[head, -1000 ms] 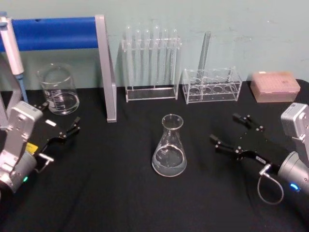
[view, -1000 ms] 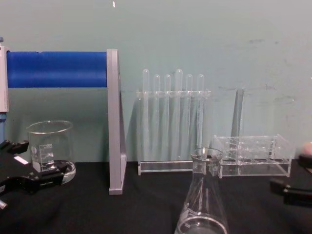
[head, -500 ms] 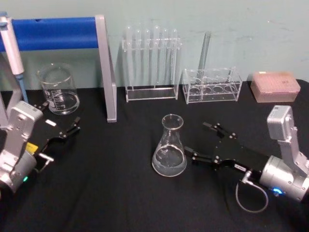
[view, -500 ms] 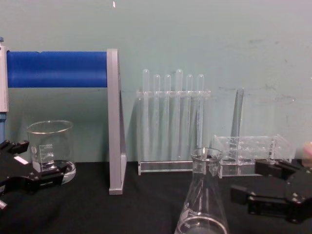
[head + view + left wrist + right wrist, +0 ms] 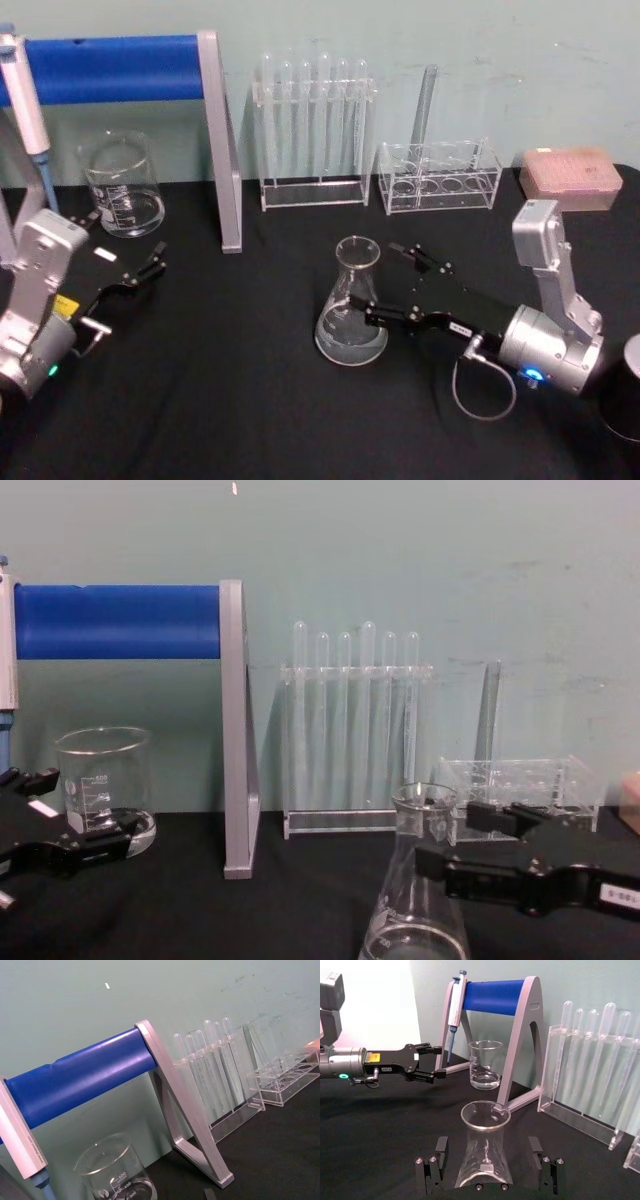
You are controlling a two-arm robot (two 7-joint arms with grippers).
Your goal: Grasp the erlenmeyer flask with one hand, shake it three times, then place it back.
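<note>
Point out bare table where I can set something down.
Bare cloth lies between the left gripper and the erlenmeyer flask, and along the front edge. Crowded: the back row from beaker to pink box, and right of the flask, where the open right gripper straddles it.

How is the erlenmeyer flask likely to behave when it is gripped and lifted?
The erlenmeyer flask is clear glass, so probably stiff, slippery and fragile. Its sloped wall may let it slip down out of the open right pincer straddling it. Its wide base suggests it will not tip easily. The left pincer idles near the beaker.
</note>
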